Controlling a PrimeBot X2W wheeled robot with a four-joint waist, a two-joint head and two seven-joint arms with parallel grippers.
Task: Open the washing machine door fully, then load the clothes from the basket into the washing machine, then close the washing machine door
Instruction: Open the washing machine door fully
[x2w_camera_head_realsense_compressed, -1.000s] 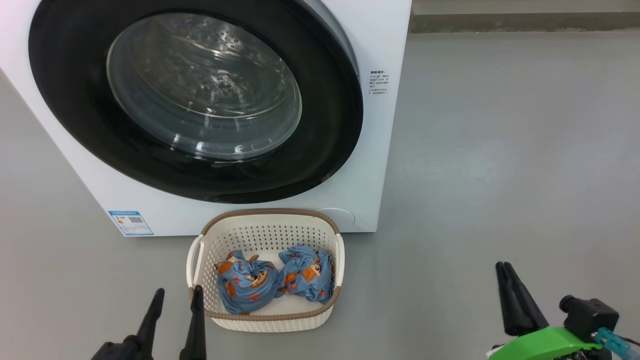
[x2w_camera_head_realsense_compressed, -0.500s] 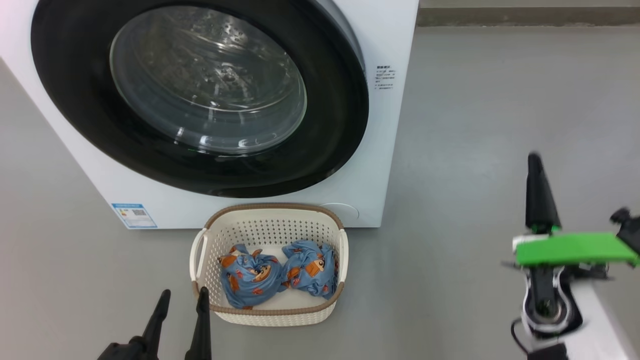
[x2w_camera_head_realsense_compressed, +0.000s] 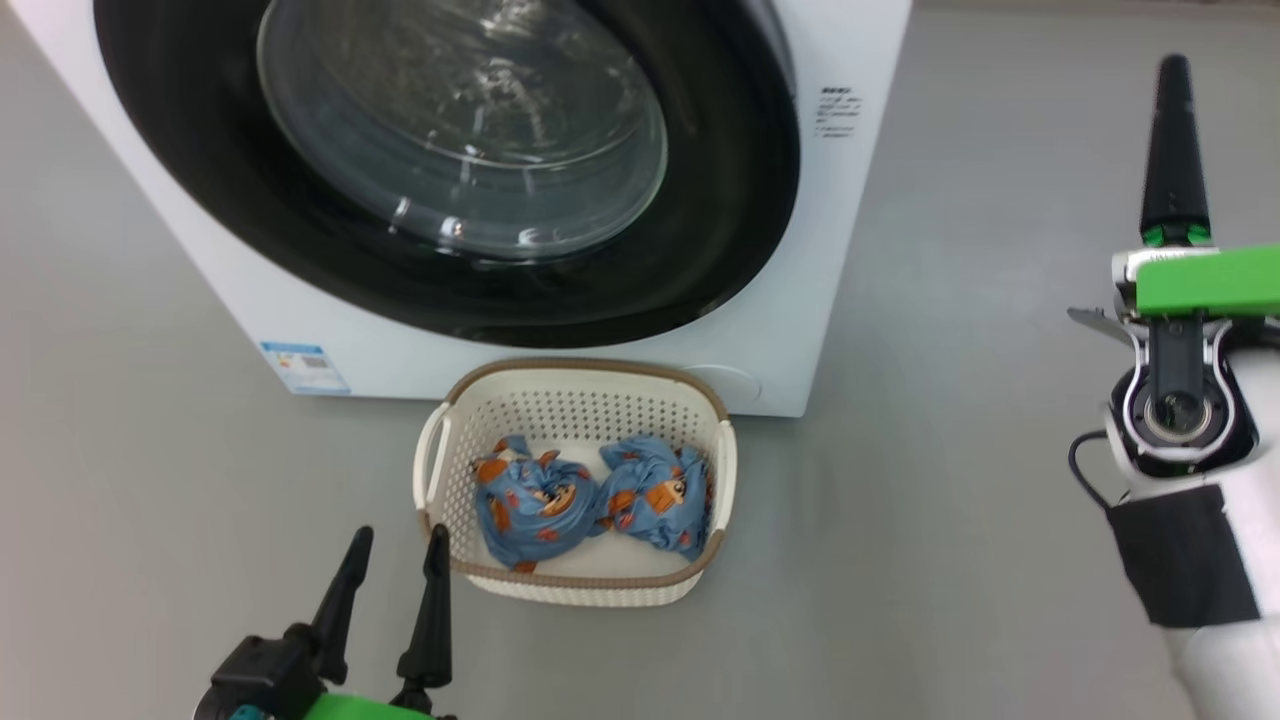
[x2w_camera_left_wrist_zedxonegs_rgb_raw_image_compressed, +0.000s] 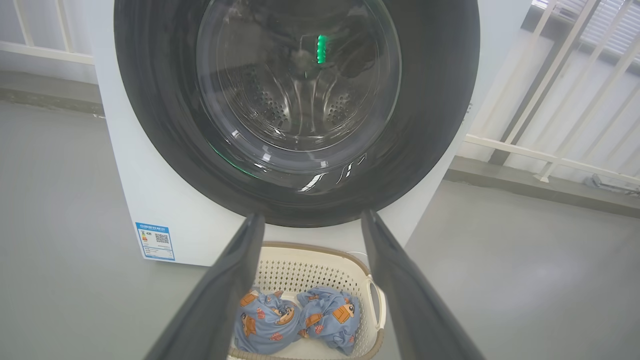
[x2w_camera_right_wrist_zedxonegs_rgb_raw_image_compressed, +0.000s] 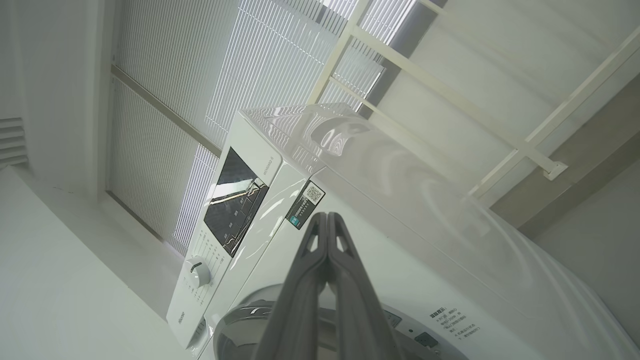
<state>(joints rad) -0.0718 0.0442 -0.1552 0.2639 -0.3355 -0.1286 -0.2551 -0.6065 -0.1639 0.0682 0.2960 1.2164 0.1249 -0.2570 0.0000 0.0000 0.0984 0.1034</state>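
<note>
Standing on the floor, the washing machine (x2w_camera_head_realsense_compressed: 860, 250) has its door (x2w_camera_head_realsense_compressed: 725, 230) closed; the basket (x2w_camera_head_realsense_compressed: 585, 366) sits just before it, holding both clothes (x2w_camera_head_realsense_compressed: 540, 505). The left pincer (x2w_camera_head_realsense_compressed: 400, 535) gapes empty near the basket; the right pincer (x2w_camera_head_realsense_compressed: 1172, 70) is pinched together, empty.

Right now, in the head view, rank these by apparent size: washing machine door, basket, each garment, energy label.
1. washing machine door, largest, though cut off by the top edge.
2. basket.
3. left garment and right garment: they look alike, so not ranked.
4. energy label, smallest.
</note>
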